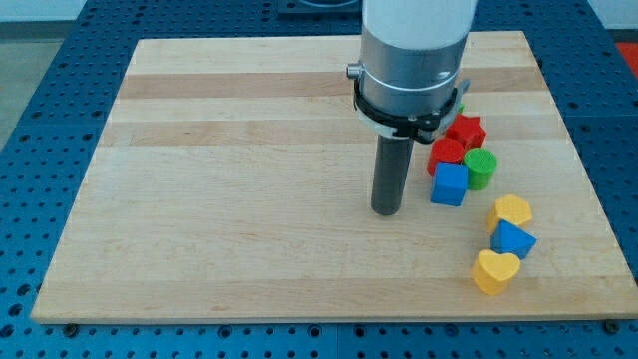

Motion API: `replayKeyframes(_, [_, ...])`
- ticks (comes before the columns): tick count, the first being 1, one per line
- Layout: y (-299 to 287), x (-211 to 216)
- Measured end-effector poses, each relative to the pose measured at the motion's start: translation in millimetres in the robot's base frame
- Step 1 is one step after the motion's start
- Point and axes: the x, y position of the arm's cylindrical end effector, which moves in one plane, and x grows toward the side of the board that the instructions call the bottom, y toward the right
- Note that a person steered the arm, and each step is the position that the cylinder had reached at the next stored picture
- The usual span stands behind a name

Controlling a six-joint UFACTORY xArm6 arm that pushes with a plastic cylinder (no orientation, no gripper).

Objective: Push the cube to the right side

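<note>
My tip (pixel 386 210) rests on the wooden board (pixel 219 199), just left of the blue cube (pixel 449 184) at right, beside red (pixel 466 131) and green (pixel 480 169) blocks. No claw fitted; no writing legible.

The board (pixel 249 199) shows pale wood, smooth, with lengthwise grain and a soft matt sheen. Under it, the blue table (pixel 40 120) looks like painted perforated metal. The blue cube (pixel 449 184) and its coloured neighbours read as matt moulded plastic. The rod down to my tip (pixel 386 211) looks dark and dull, under a brushed, silvery metal collar (pixel 411 60).
</note>
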Motion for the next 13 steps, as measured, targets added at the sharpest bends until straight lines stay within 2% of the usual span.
replayKeyframes(1, [0.0, -23.8])
replayKeyframes(3, [19.5, -99.2])
replayKeyframes(5, [20.9, -112.0])
replayKeyframes(8, [-26.3, -176.1])
replayKeyframes(10, [-26.5, -177.6])
replayKeyframes(11, [-26.5, -151.8])
replayKeyframes(12, [-25.9, -97.6])
replayKeyframes(13, [-25.9, -76.6])
